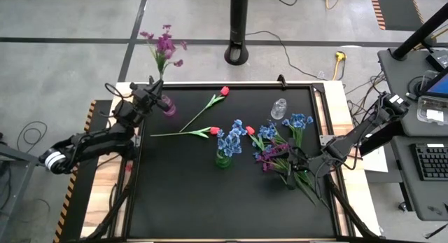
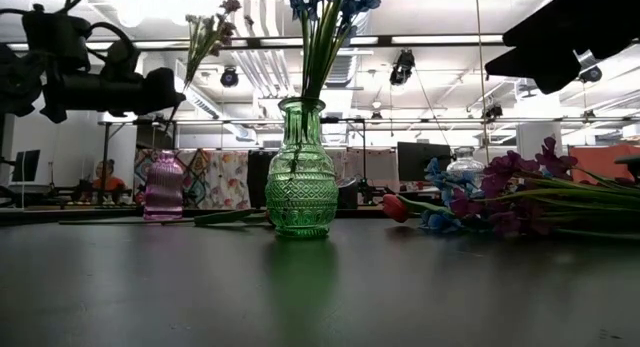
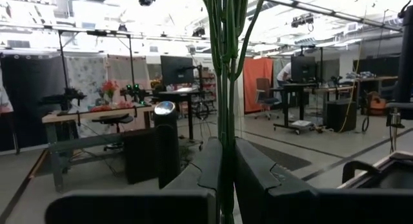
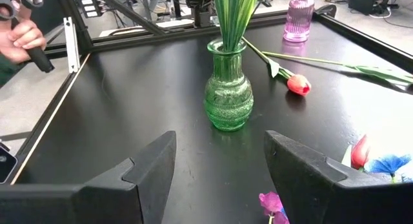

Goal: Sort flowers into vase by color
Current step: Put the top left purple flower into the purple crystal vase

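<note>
My left gripper is by the table's far left corner, right next to the pink vase, and is shut on a bunch of purple flowers. My right gripper is open, low over a pile of blue and purple flowers lying at the table's right. The green vase stands mid-table with blue flowers in it. Red tulips lie flat on the table. My left gripper pinches the green stems of the purple flowers between its two fingers, coming level from the table's left, across the stems. The stems stand nearly upright, and the blossoms lean out past the far edge. Whether the lower ends sit in the pink vase cannot be told.
A clear glass vase stands far right of centre. A second tulip lies left of the green vase, and a third lies by the pile. The near half of the black table is bare. A person's hand shows beyond the table's edge.
</note>
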